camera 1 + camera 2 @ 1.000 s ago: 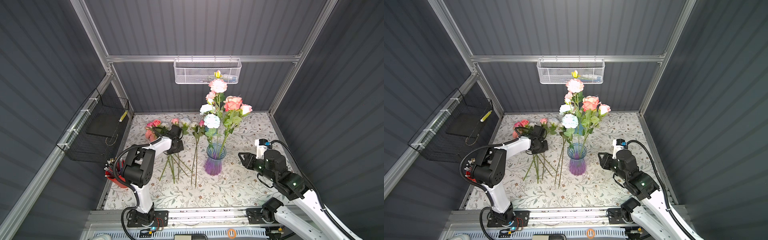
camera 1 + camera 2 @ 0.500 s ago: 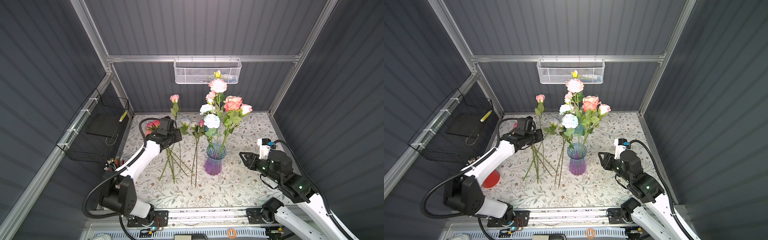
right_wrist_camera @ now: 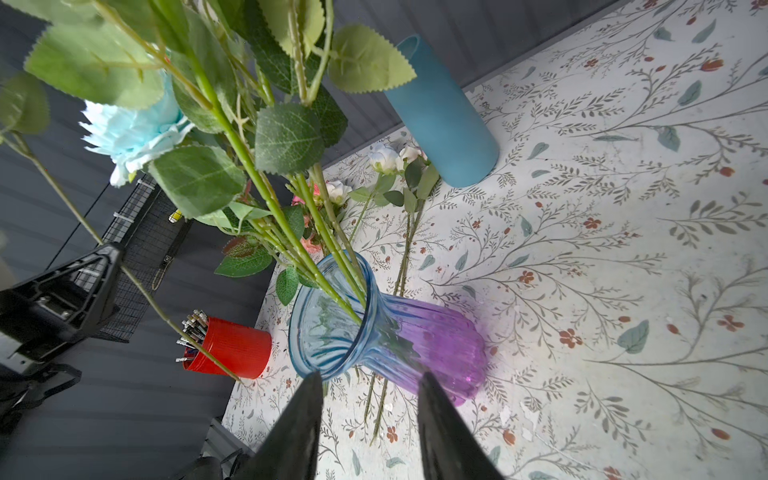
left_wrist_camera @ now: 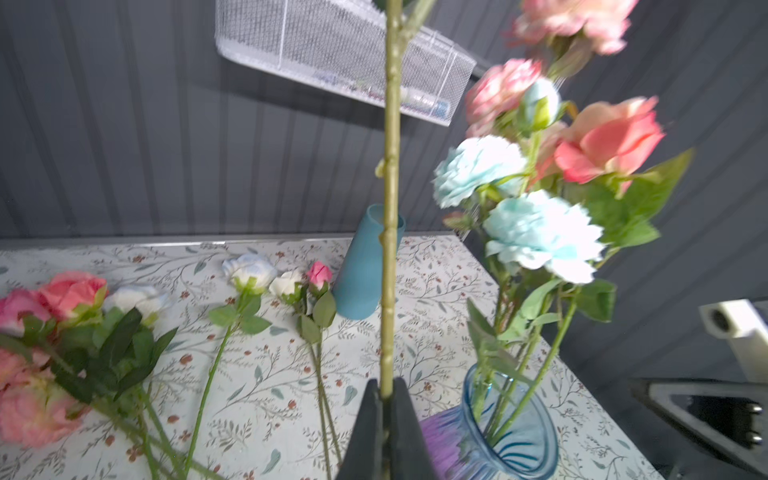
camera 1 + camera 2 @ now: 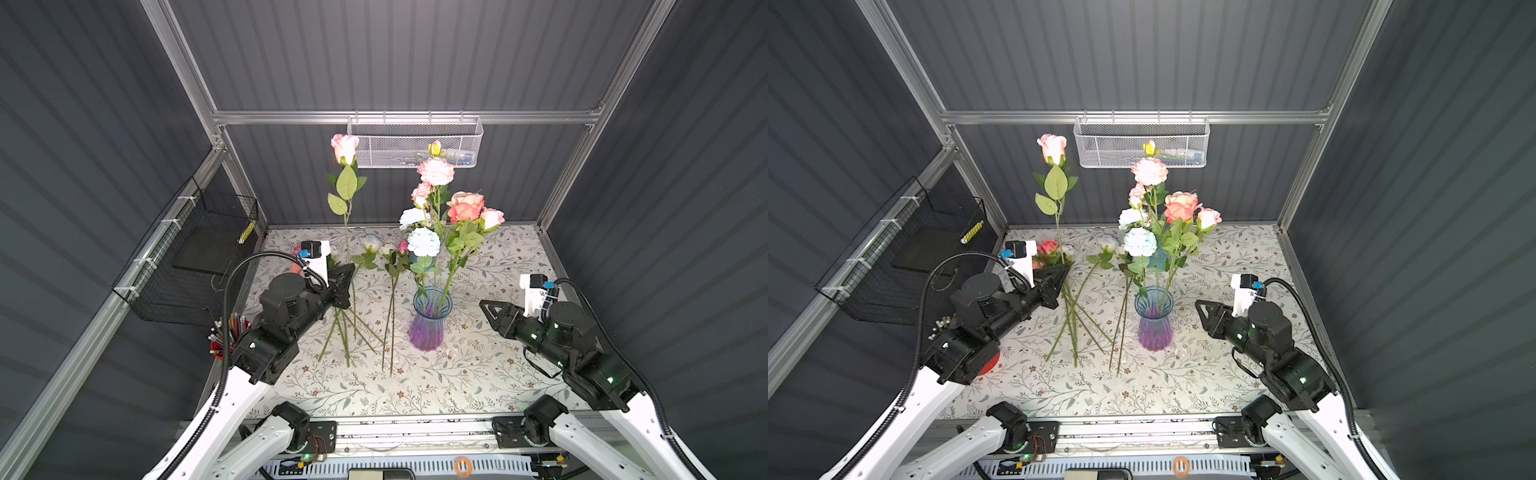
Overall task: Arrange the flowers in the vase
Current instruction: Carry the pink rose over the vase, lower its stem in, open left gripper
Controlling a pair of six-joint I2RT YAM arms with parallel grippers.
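Check the left gripper point(image 4: 386, 390): its jaws are pressed narrow on the green stem of one pink rose point(image 5: 346, 185), gripping well below the leaves. The pink rose stands upright above the table point(image 5: 498, 374), left of the glass vase point(image 5: 428, 320) and apart from it. In both top views its bloom appears beside the white mesh basket point(image 5: 415, 141). The glass vase is blue at the rim and purple at the base, and it stands upright near the middle of the table. It holds the bouquet point(image 5: 444, 216): a ruffled pink bloom on top, a yellow bud, a coral rose, a smaller pink rose and two pale blue ruffled blooms, all with green leaves. Locate the right gripper point(image 3: 370, 376) to the right of the glass vase, pointed at it and not touching it; its jaws stand partly apart and hold nothing. The loose flowers point(image 4: 249, 282) lie flat on the table left of the glass vase, blooms toward the back wall and stems crossing. A teal cylinder vase point(image 4: 359, 270) stands behind the glass vase. A red cup point(image 3: 226, 349) at the left table edge holds pencils. The white mesh basket hangs on the rear rail, and its contents are too small to name. A black wire basket point(image 5: 187, 257) on the left wall holds a yellow item point(image 5: 247, 230).
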